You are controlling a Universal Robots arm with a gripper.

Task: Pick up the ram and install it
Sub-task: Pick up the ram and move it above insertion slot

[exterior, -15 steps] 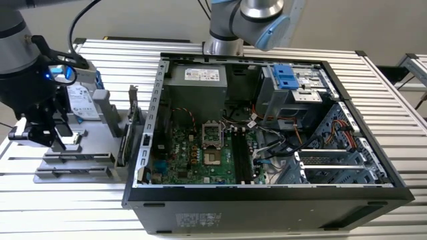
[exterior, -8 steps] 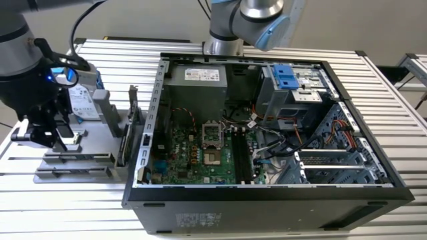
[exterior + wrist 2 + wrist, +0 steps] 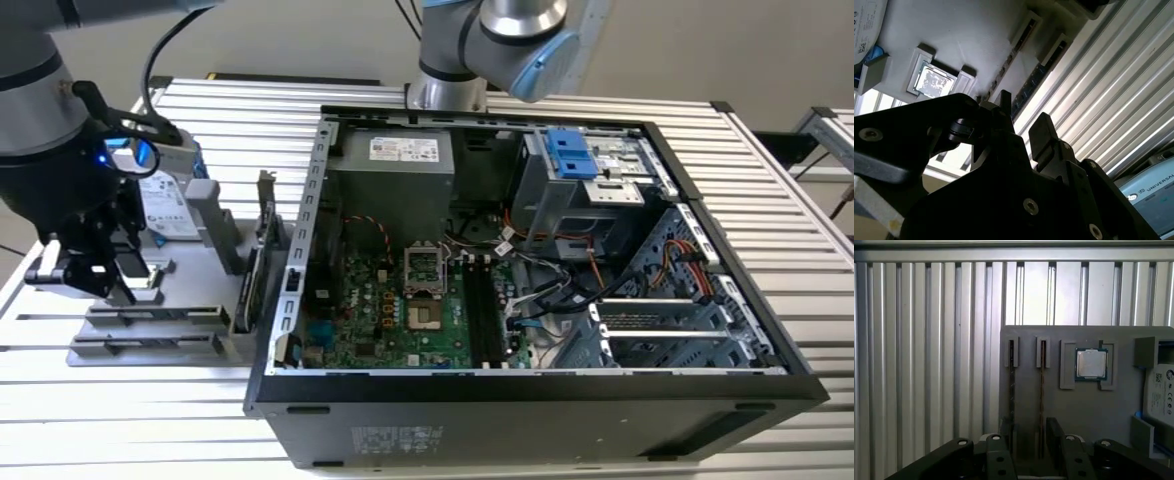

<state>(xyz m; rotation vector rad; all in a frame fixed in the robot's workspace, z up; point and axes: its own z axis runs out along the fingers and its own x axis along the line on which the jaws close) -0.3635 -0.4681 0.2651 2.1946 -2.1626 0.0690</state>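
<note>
Edgewise, thin flat ram [image 3: 1042,390].

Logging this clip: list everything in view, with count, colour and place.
table: one, silver, ribbed, under everything
computer case: one, black, open, mid-table
tray: one, grey, on the table at the exterior view's left
ram sticks: two, seen edge-on, standing in the tray's slots
processor chip: one, silver, in a tray recess beside the sticks
hard drive: one, silver in a blue frame, at the tray's far end
green card: one, with metal bracket, upright between tray and case
arm: one, grey and black, above the tray
gripper: one, black, open, over the ram sticks
</note>
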